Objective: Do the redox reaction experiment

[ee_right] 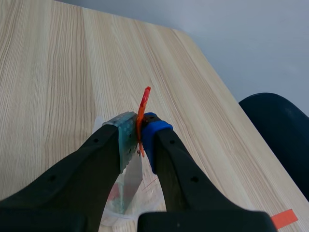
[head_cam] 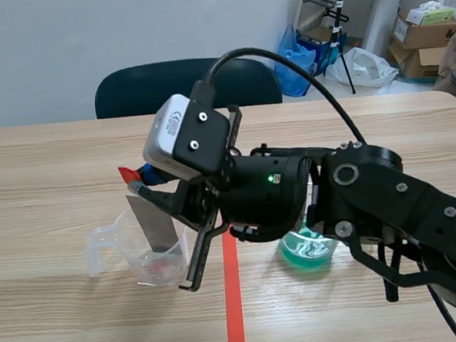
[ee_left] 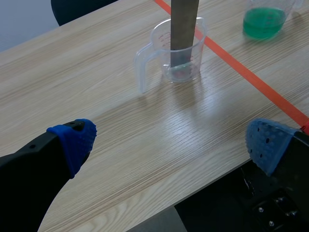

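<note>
A clear plastic measuring cup (head_cam: 126,249) with a handle stands left of the red tape line. A flat grey metal strip (head_cam: 154,222) with a red tab (head_cam: 127,174) at its top stands in the cup, its lower end near the bottom. My right gripper (head_cam: 145,184) reaches across from the right and is shut on the strip's top (ee_right: 130,181), pads (ee_right: 153,140) pressing the red tab (ee_right: 144,104). A beaker of green liquid (head_cam: 306,248) sits under the right arm. My left gripper (ee_left: 171,145) hovers open over bare table, short of the cup (ee_left: 178,53) and strip (ee_left: 183,24).
The red tape line (head_cam: 233,300) runs toward the front edge between the cup and the green beaker (ee_left: 264,20). A dark chair (head_cam: 155,85) stands behind the table. Boxes and bags lie on the floor at the back right (head_cam: 421,35).
</note>
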You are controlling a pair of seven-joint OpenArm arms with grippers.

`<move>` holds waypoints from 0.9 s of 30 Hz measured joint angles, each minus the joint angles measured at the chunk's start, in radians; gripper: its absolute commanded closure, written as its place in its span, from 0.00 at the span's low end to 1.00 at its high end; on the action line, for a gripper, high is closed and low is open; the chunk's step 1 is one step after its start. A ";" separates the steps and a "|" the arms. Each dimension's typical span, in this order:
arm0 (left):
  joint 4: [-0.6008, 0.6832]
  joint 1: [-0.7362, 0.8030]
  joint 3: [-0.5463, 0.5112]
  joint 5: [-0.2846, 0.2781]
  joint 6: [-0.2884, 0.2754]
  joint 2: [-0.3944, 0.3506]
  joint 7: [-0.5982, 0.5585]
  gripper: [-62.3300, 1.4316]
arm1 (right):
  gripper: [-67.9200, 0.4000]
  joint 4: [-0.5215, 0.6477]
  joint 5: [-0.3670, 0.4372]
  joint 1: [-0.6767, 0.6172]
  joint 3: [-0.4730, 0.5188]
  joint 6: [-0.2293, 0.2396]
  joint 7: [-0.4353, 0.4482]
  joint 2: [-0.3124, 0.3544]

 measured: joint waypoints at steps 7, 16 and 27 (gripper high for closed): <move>0.000 0.000 0.000 0.000 0.000 0.000 0.000 0.00 | 0.98 0.024 0.005 0.010 0.000 0.004 -0.053 0.000; 0.000 0.000 0.000 0.000 0.000 0.000 0.000 0.00 | 0.98 0.206 0.206 0.011 0.016 0.004 -0.325 0.000; 0.000 0.000 0.000 0.000 0.000 0.000 0.000 0.00 | 0.98 0.346 0.432 0.068 0.045 0.003 -0.589 0.000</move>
